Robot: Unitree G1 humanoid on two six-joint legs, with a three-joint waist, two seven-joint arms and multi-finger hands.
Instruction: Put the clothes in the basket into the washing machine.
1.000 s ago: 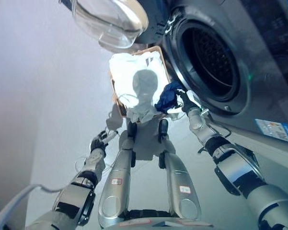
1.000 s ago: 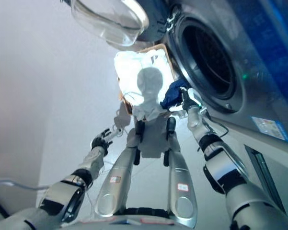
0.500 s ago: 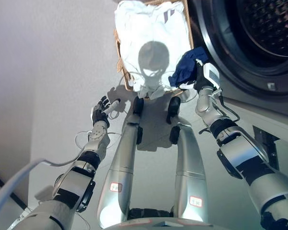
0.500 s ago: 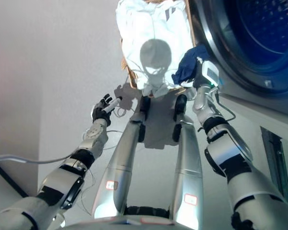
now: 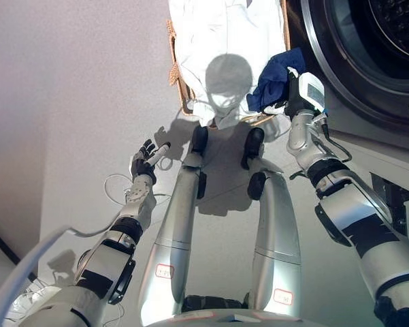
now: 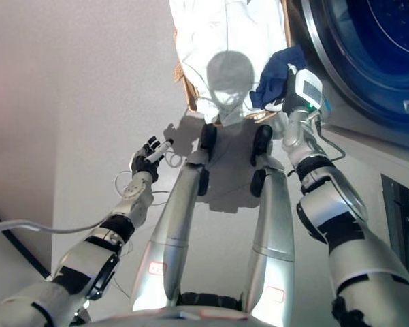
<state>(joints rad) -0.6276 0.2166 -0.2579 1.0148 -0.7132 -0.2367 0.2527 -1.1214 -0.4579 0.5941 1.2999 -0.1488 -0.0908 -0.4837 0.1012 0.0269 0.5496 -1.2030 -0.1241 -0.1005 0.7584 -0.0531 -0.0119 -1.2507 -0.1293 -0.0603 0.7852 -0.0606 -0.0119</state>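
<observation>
A woven wicker basket [image 5: 173, 68], rough and tan, holds soft, creased white cloth [image 5: 218, 34]. Along its right edge lies a crumpled dark blue cloth [image 5: 275, 78], matt. The washing machine [image 5: 367, 88] has smooth grey metal-looking panels and a glossy dark door ring. The floor [image 5: 75, 102] is pale, smooth and matt.

The floor [image 5: 75, 102] is pale grey and smooth. A woven basket [image 5: 175, 73] stands on it near the top of the view, just beside the washing machine [image 5: 367, 82], which also stands on the floor at the right. The basket is filled with white clothes [image 5: 218, 41]. A dark blue cloth [image 5: 275, 75] lies at the right edge of the basket.
</observation>
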